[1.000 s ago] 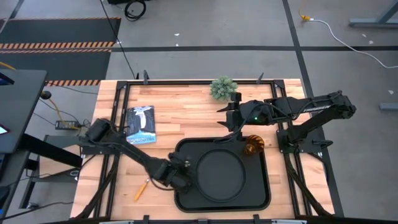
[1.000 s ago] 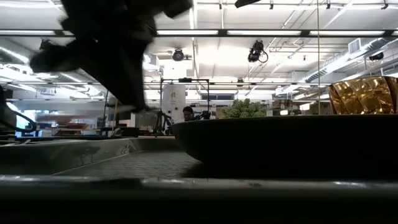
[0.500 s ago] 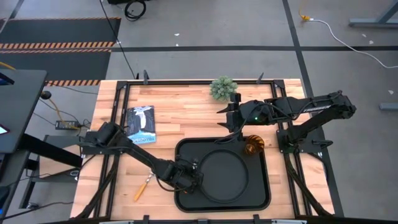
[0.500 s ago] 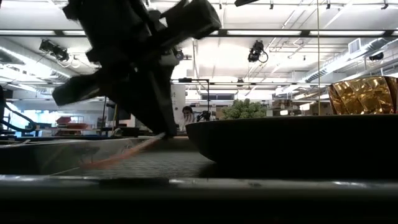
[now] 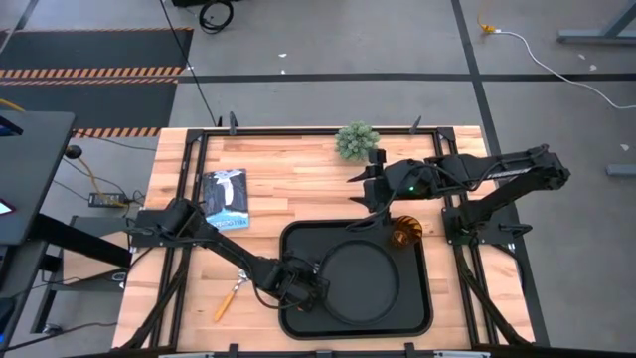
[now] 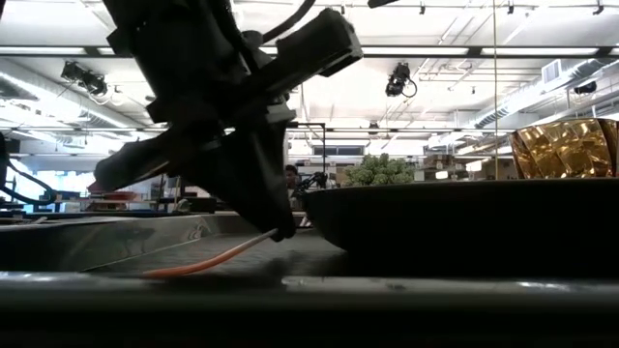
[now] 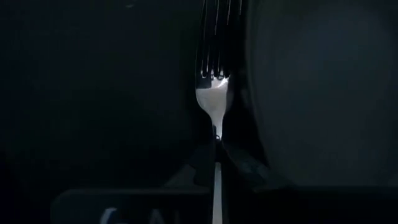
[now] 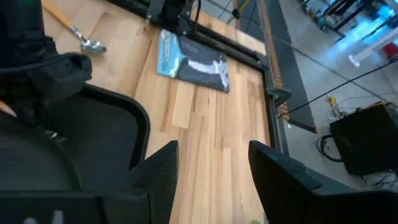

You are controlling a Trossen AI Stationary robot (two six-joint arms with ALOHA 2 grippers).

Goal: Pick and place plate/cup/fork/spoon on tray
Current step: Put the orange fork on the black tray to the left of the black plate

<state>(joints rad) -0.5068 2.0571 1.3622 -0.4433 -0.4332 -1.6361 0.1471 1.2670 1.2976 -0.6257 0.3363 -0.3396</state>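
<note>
- The plate (image 5: 360, 281) lies in the tray (image 5: 417, 313).
- The fork (image 7: 213, 93) sits left of the plate.
- The cup (image 5: 404, 234) stands at the tray's back right corner.
- The spoon (image 5: 230, 297) lies on the desk (image 5: 298, 189), left of the tray.

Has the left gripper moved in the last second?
Yes. The left gripper, shut on the fork, moved right over the tray toward the plate.

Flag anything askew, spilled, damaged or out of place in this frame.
Nothing stands out. The plate lies flat in the tray, the cup stands upright at its corner, and the left gripper holds the fork over the tray beside the plate. The spoon lies on the table, not yet placed.
</note>
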